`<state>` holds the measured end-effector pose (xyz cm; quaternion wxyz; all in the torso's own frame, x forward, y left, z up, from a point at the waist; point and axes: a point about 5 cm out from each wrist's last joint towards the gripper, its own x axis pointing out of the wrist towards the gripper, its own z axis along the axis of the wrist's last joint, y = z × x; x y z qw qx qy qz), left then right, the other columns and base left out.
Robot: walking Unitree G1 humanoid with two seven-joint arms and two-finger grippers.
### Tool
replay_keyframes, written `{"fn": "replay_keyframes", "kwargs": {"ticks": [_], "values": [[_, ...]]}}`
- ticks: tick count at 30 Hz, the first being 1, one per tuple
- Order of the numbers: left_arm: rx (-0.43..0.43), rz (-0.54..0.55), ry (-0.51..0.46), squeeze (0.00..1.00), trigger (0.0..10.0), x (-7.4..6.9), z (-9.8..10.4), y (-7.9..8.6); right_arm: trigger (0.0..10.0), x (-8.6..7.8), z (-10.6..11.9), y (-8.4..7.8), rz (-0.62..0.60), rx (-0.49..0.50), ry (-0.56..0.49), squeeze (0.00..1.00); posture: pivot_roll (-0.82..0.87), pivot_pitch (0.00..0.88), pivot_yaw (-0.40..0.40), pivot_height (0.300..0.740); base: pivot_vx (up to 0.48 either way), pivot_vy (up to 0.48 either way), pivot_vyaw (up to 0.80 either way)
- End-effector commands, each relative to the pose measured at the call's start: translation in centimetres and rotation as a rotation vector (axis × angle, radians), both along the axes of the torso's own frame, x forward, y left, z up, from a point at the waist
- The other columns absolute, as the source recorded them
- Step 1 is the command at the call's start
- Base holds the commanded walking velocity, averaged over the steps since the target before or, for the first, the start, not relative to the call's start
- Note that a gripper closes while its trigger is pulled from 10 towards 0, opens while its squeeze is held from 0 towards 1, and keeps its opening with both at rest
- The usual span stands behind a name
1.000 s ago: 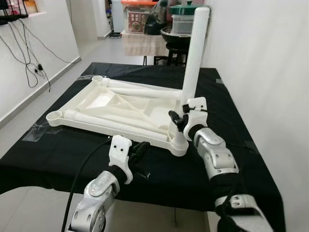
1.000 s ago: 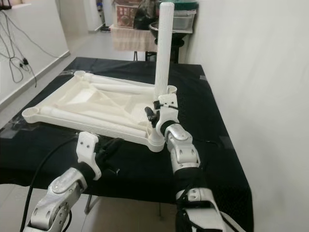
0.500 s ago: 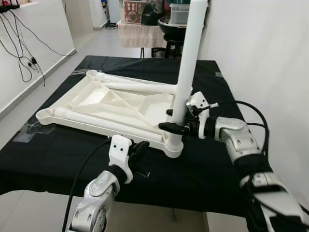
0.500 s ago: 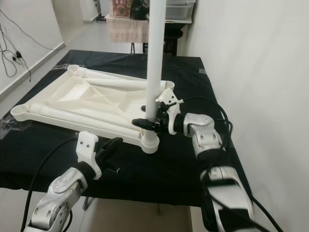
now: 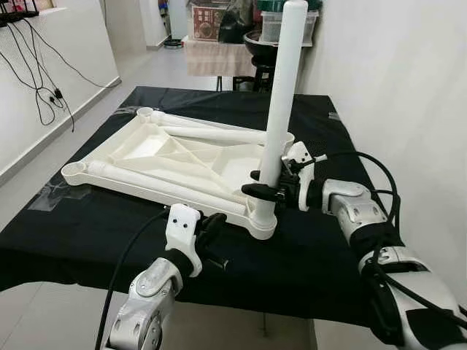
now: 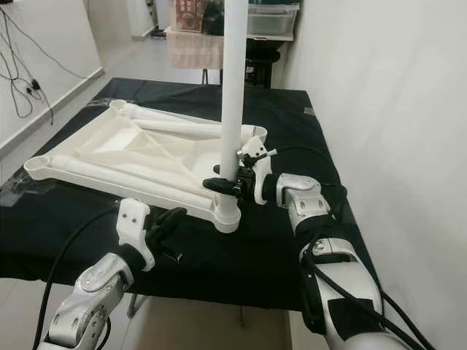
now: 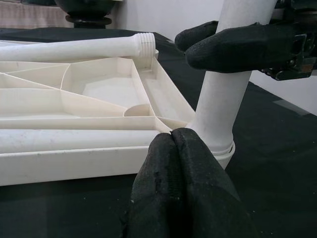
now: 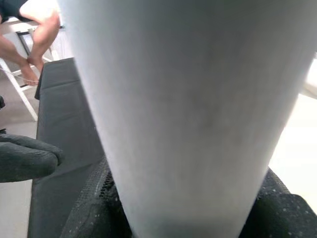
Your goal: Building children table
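The white children's table top (image 5: pixel 168 157) lies upside down on the black-covered table (image 5: pixel 314 248). One white leg (image 5: pixel 281 95) stands upright in its near right corner socket (image 5: pixel 261 222). My right gripper (image 5: pixel 261 186) is shut around that leg just above the socket; its fingers (image 7: pixel 233 47) wrap the leg (image 7: pixel 220 109). Two more legs (image 5: pixel 211 135) lie flat on the underside. My left gripper (image 5: pixel 211 230) is shut, fingers (image 7: pixel 173 168) pressed together with nothing in them, just in front of the table top's front rim beside the socket.
A white wall (image 5: pixel 394 87) runs close along the right of the table. Behind the table stand a stool and stacked containers (image 5: pixel 273 29). Cables (image 5: pixel 44 80) hang on the left wall. A person's bare legs (image 8: pixel 34 29) are seen beyond the table.
The right gripper turned at the upright leg, which was already in the near right corner socket, its forearm swinging out to the right. The left gripper stayed put.
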<state>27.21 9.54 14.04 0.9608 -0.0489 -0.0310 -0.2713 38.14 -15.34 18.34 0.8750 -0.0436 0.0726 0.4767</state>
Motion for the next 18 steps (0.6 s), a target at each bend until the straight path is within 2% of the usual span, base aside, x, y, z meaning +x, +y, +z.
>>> {"fn": "replay_keyframes", "kwargs": {"ticks": [1, 4, 5, 6, 7, 8, 9, 10, 11, 13, 15, 18], "values": [[-0.002, 0.003, 0.013, 0.0, 10.0, -0.2, -0.4, 0.0, 0.0, -0.7, -2.9, -0.7, -0.075, -0.006, 0.093, 0.0, 0.0, 0.024, -0.065, 0.74, 0.0, 0.0, 0.0], [-0.003, 0.003, 0.013, 0.0, 10.0, -0.2, -0.4, 0.0, 0.0, -1.0, -3.7, -1.1, -0.12, -0.007, 0.108, 0.0, -0.01, 0.024, -0.067, 0.74, 0.0, 0.0, 0.0], [-0.004, 0.005, 0.014, 0.0, 10.0, -0.3, -0.4, 0.1, 0.0, -1.4, -5.0, -1.1, -0.185, -0.034, 0.137, 0.0, -0.01, 0.023, -0.068, 0.74, 0.0, 0.0, 0.0], [-0.002, 0.005, 0.015, 0.0, 10.0, -0.3, -0.5, 0.2, 0.0, -1.6, -6.9, -1.6, -0.54, -0.091, 0.178, 0.0, -0.01, 0.024, -0.061, 0.74, 0.0, 0.0, 0.0], [-0.002, 0.005, 0.015, 0.0, 10.0, -0.3, -0.5, 0.2, 0.0, -1.6, -6.9, -1.6, -0.54, -0.091, 0.178, 0.0, -0.01, 0.024, -0.061, 0.74, 0.0, 0.0, 0.0], [0.0, 0.005, 0.016, 0.0, 10.0, -0.3, -0.5, 0.3, 0.0, -2.2, -8.2, -2.4, -0.813, -0.153, 0.209, 0.0, -0.01, 0.025, -0.056, 0.74, 0.0, 0.0, 0.0], [0.0, 0.005, 0.016, 0.0, 10.0, -0.3, -0.5, 0.3, 0.0, -2.2, -8.2, -2.4, -0.813, -0.153, 0.209, 0.0, -0.01, 0.025, -0.056, 0.74, 0.0, 0.0, 0.0], [0.003, 0.001, 0.02, 0.0, 10.0, -0.3, -0.6, 0.4, 0.0, -3.4, -8.0, -1.8, -0.937, -0.122, 0.213, 0.0, -0.02, 0.019, -0.041, 0.74, 0.0, 0.0, 0.0], [0.003, 0.001, 0.02, 0.0, 10.0, -0.3, -0.6, 0.4, 0.0, -3.4, -8.0, -1.8, -0.937, -0.122, 0.213, 0.0, -0.02, 0.019, -0.041, 0.74, 0.0, 0.0, 0.0], [0.008, -0.006, 0.027, 0.0, 10.0, -0.1, -0.8, 0.4, 0.0, -4.0, -6.9, -1.0, -0.933, -0.089, 0.147, 0.0, -0.03, 0.0, -0.036, 0.74, 0.0, 0.0, 0.0], [0.008, -0.006, 0.027, 0.0, 10.0, -0.1, -0.8, 0.4, 0.0, -4.0, -6.9, -1.0, -0.933, -0.089, 0.147, 0.0, -0.03, 0.0, -0.036, 0.74, 0.0, 0.0, 0.0], [0.011, 0.001, 0.023, 0.0, 10.0, 0.0, -0.8, 0.4, 0.0, -3.0, -6.4, -0.5, -0.938, -0.089, 0.104, 0.0, -0.02, 0.0, -0.048, 0.74, 0.0, 0.0, 0.0]]}}
